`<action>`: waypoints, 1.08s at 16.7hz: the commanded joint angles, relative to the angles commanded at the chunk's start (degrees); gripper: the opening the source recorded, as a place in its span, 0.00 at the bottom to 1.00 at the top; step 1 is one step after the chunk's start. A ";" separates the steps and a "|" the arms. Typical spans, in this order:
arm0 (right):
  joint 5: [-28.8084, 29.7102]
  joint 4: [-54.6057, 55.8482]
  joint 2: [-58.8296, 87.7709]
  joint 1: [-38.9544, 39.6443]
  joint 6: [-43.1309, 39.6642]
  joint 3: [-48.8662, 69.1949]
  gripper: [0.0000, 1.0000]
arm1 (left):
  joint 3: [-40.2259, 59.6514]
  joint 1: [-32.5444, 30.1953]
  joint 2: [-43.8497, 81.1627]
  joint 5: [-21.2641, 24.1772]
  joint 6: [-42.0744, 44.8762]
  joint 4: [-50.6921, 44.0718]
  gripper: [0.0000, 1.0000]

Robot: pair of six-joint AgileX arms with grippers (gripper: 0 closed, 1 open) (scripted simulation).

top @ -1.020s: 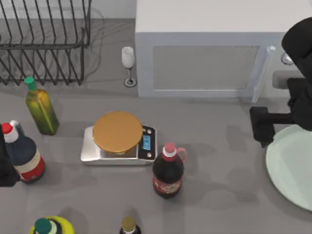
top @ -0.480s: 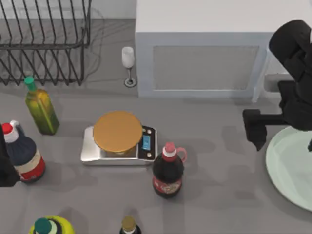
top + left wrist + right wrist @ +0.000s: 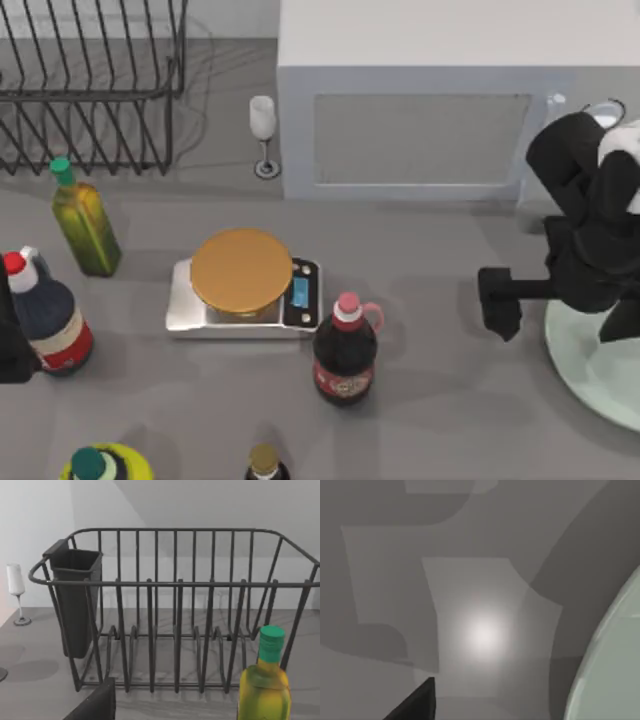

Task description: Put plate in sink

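The pale mint-green plate (image 3: 600, 375) lies flat on the table at the right edge, partly cut off by the frame. My right gripper (image 3: 556, 306) hovers open over the plate's left rim. One dark finger (image 3: 498, 302) hangs above bare table just left of the plate, and the other shows over the plate at the right edge. In the right wrist view the plate's rim (image 3: 610, 665) curves past one fingertip (image 3: 415, 702). My left gripper (image 3: 10, 345) stays parked at the left edge, open, one finger (image 3: 97, 705) facing the dish rack. The sink is out of view.
A white microwave (image 3: 420, 130) stands at the back right, behind my right arm. A scale with an orange-brown disc (image 3: 242, 270), a dark bottle (image 3: 345, 350), an oil bottle (image 3: 85, 225), a wine glass (image 3: 263, 125) and a wire dish rack (image 3: 90, 90) fill the left and middle.
My right arm has swung left and toward the table's front, carrying its finger further from the microwave and along the plate's left rim. The plate and left arm have not moved.
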 joint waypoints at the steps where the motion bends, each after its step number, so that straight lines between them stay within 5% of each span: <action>1: 0.01 1.98 1.01 0.05 0.04 -1.22 1.00 | 0.00 0.00 0.00 0.00 0.00 0.00 1.00; 7: 0.01 4.25 2.46 0.13 0.11 -2.79 1.00 | 0.00 0.00 0.00 0.00 0.00 0.00 1.00; 18: 0.01 4.25 2.46 0.13 0.11 -2.79 0.17 | 0.00 0.00 0.00 0.00 0.00 0.00 1.00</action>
